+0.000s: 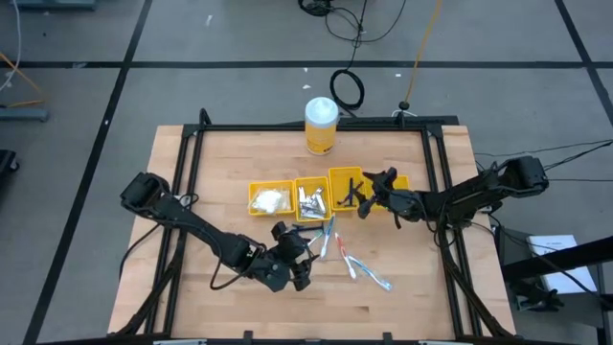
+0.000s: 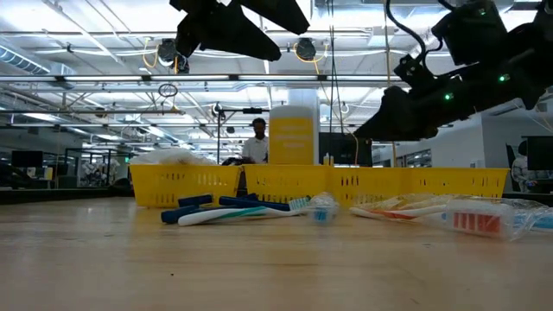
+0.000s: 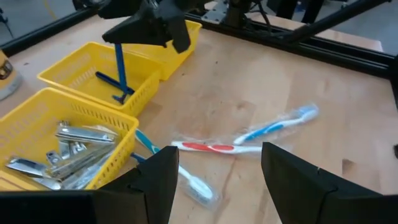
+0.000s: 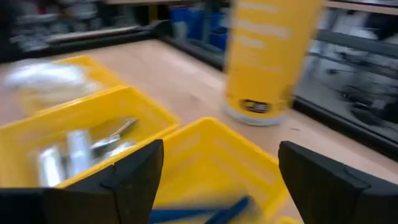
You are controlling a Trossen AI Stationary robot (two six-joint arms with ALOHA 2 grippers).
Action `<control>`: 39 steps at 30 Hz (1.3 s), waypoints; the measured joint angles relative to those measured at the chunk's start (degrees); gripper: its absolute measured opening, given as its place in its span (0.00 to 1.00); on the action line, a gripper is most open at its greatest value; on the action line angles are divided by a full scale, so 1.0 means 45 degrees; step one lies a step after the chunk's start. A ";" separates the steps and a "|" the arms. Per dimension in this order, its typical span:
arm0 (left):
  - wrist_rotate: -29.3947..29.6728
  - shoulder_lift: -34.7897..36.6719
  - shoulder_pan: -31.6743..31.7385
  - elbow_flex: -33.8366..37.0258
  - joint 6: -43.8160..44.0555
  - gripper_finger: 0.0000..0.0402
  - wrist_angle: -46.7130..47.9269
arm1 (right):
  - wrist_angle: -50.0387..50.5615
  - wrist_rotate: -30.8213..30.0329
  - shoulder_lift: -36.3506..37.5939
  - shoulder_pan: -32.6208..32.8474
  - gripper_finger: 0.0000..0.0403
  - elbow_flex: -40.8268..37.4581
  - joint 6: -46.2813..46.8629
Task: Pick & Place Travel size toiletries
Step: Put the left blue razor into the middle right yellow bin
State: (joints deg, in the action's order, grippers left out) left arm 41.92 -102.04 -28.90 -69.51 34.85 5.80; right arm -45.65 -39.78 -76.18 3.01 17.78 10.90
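Wrapped toothbrushes lie flat on the wood: a red-and-white one (image 3: 211, 148), a blue one (image 3: 280, 124) and another (image 3: 189, 180), seen from above as a cluster (image 1: 330, 238) with one apart (image 1: 369, 273). My left gripper (image 1: 299, 261) (image 3: 217, 186) hovers open just near of them. My right gripper (image 1: 362, 199) (image 4: 217, 180) is open above the razor bin (image 1: 345, 182). A dark blue razor (image 3: 118, 71) stands upright in that bin right under the fingers; another blue razor (image 4: 199, 214) lies on the bin floor. White packets (image 1: 271, 199) and silvery nail clippers (image 3: 62, 149) fill the neighbouring bins.
The tall yellow canister with a white lid (image 1: 321, 125) stands behind the bin row near the far edge. A black frame rail (image 1: 316, 126) rings the table. Bare wood (image 1: 239, 307) lies along the near edge. A person (image 2: 257, 142) shows in the room beyond.
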 joint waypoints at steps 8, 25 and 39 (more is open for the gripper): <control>-0.0085 0.0005 0.0004 0.0005 0.0000 0.56 0.0048 | -0.1328 0.0385 0.0000 0.0024 0.70 0.0015 0.0414; -0.2815 0.0003 -0.0185 0.0009 0.9794 0.56 0.5504 | -0.2657 0.3543 0.0000 0.0024 0.69 0.0015 0.0777; -0.5412 -0.2266 0.1181 -0.0024 1.1708 0.55 0.6925 | -0.2609 0.3543 0.0000 0.0024 0.69 0.0034 0.1000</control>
State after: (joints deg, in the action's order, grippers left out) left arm 17.57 -112.23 -23.59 -69.62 87.53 36.96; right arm -57.39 -23.83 -76.18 3.11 17.93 15.40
